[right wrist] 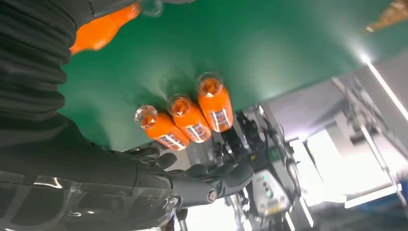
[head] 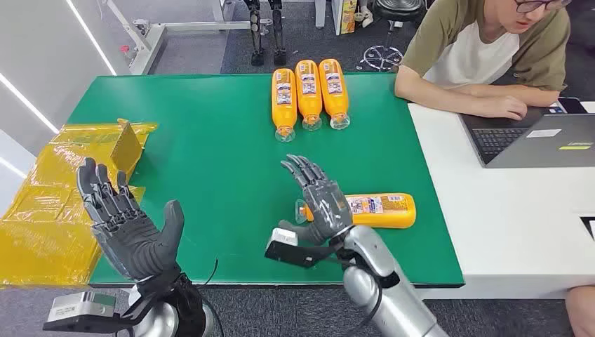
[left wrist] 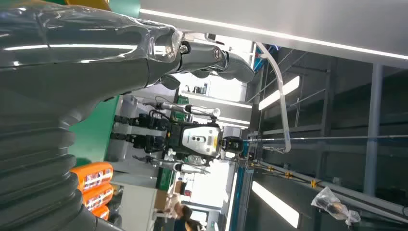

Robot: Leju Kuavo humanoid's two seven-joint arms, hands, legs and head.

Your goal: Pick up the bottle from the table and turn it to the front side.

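Left hand (head: 130, 228) raised, fingers spread, holding nothing. Right hand (head: 319, 203) also spread and unladen, hovering over the cap end of lone bottle (head: 382, 210), likely lining up a grasp.

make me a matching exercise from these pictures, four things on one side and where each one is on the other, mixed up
Things:
1. lone bottle
2. row of three bottles
3. laptop
4. yellow plastic bags

Places:
A. on the white table, in front of the seated person
B. lying on its side beside the right hand
C. on the green mat's left side, near the left hand
D. side by side at the green mat's far edge

Pairs: 1-B, 2-D, 3-A, 4-C
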